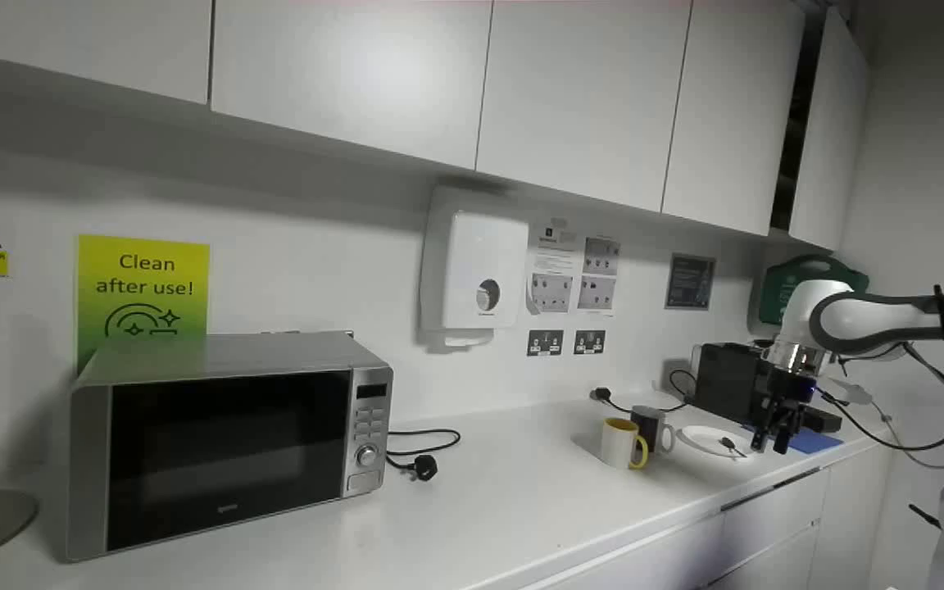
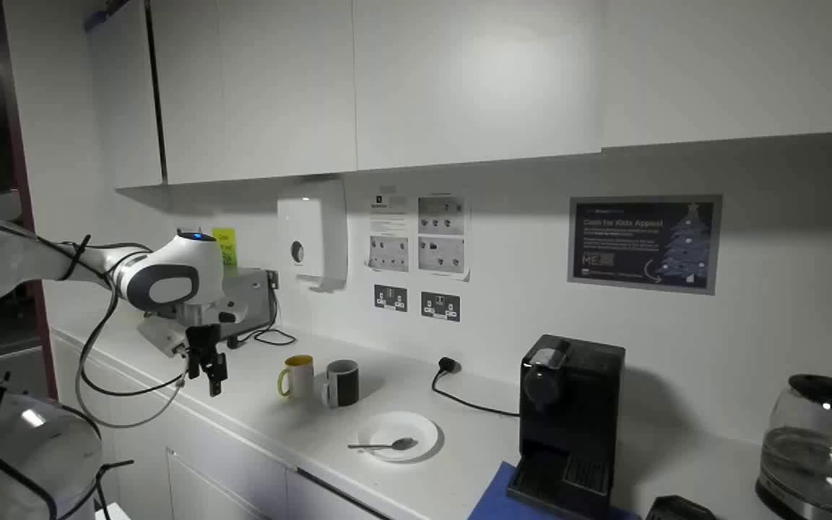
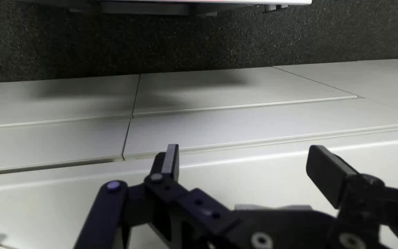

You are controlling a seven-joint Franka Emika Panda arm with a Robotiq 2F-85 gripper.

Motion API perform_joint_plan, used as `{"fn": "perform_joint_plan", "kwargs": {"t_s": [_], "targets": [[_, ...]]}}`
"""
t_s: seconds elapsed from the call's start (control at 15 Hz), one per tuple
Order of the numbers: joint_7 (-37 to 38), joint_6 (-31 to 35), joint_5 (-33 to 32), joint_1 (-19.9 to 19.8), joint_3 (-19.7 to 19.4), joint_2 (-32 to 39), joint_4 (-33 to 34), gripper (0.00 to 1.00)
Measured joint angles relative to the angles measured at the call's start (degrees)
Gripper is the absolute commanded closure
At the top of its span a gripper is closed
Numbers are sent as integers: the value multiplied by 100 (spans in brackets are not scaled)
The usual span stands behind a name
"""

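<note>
My gripper [image 1: 770, 442] is open with nothing between its fingers. It hangs above the front edge of the white counter [image 1: 505, 500], fingers pointing down. In an exterior view it also shows at the left [image 2: 208, 375], apart from everything on the counter. In the wrist view the spread fingers [image 3: 244, 155] have the counter edge and drawer fronts behind them. Nearest are a white mug with yellow inside and handle [image 2: 302, 377], a dark-and-white mug [image 2: 346, 383], and a white plate [image 2: 423, 427] with a spoon [image 2: 401, 443] lying on it. The mugs stand upright, side by side.
A silver microwave [image 1: 230, 459] stands along the counter. A black coffee machine [image 2: 575, 412] stands on a blue mat [image 2: 494, 498], with a glass kettle [image 2: 809, 462] beyond. A plug [image 2: 448, 365] and cable lie by the wall. Wall cabinets hang above; one door [image 1: 828, 131] is ajar.
</note>
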Motion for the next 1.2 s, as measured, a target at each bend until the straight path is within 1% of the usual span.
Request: {"fn": "perform_joint_plan", "kwargs": {"t_s": [0.93,1.2], "targets": [[0,-4,2,-1,0,62,16,0],[0,154,7,-1,2,212,114,0]]}}
